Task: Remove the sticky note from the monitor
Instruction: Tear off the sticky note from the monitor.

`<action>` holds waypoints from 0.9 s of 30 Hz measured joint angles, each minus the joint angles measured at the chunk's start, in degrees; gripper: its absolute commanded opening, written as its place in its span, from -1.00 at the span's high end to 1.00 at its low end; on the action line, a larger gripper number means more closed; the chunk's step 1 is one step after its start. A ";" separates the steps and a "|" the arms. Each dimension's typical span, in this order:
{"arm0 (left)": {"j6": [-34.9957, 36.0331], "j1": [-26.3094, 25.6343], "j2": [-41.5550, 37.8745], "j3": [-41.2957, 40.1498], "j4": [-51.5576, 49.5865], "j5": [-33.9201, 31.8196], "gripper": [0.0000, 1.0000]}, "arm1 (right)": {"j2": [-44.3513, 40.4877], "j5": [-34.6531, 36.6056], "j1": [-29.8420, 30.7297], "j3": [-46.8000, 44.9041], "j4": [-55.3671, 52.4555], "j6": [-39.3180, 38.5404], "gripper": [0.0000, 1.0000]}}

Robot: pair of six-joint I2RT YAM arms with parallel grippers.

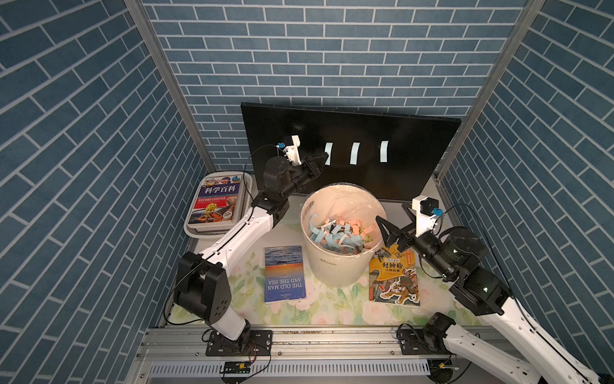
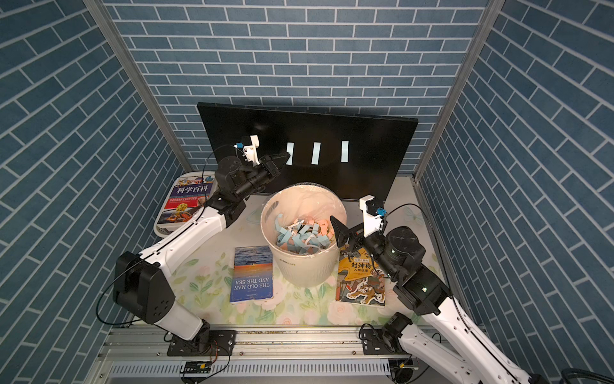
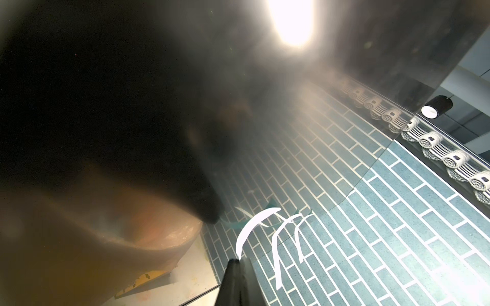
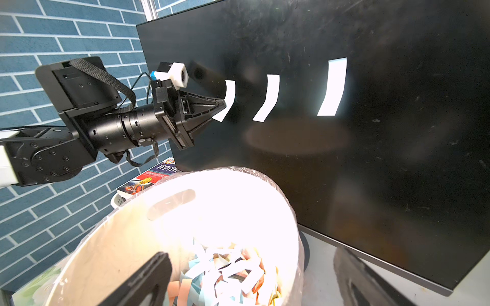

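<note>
Left gripper (image 4: pixel 223 103) clamped on sticky note (image 4: pixel 230 95), right at its tips, nearest of 3 on monitor (image 4: pixel 371 164). Right gripper (image 1: pixel 390 212) jaws spread wide.

In both top views, looks steeply down from high at the front, well back, taking in the whole surface (image 1: pixel 332 314), the bin (image 1: pixel 332 271) and the monitor (image 1: pixel 398 173) at the rear, with nearly the same field, shifted slightly sideways. From the left wrist, sits very close to the monitor glass and grazes along it past the left hand (image 3: pixel 240 261) and the sticky note (image 3: pixel 245 230). From the right wrist, hangs low over the bin, faces the monitor, and shares left hand, sticky note and bin with the top views.
</note>
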 measured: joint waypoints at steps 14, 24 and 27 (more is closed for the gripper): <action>2.23 -3.21 -5.29 -4.44 -0.11 -0.63 1.00 | 0.00 0.00 0.00 0.00 0.00 0.02 -0.99; 6.32 -7.04 -9.40 -6.36 -3.17 -3.17 1.00 | 0.00 -0.02 0.00 0.00 0.00 0.02 -0.99; 8.22 -8.74 -10.82 -6.69 -4.50 -3.98 1.00 | 0.00 -0.02 0.00 0.00 0.00 0.02 -0.99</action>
